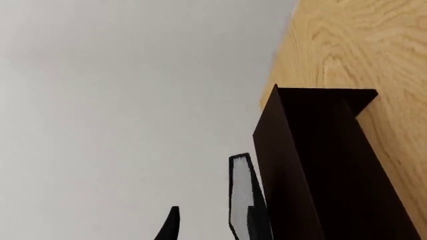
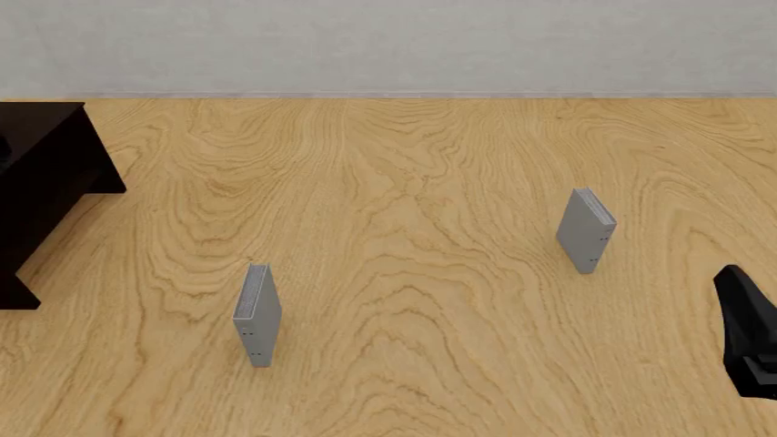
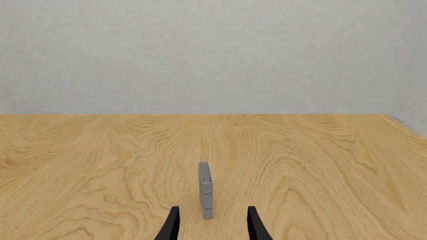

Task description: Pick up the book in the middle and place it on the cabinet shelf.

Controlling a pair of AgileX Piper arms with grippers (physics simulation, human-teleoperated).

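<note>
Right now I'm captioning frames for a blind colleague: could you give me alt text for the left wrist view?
A black book with white page edges sits by the open left pincer, right beside the tall dark cabinet. Behind them are a pale grey wall and a strip of light wooden table.

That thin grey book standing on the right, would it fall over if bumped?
Probably. The grey book stands upright on a narrow edge on the table, unsupported, so a sideways nudge would likely tip it. It looks stiff and light.
</note>
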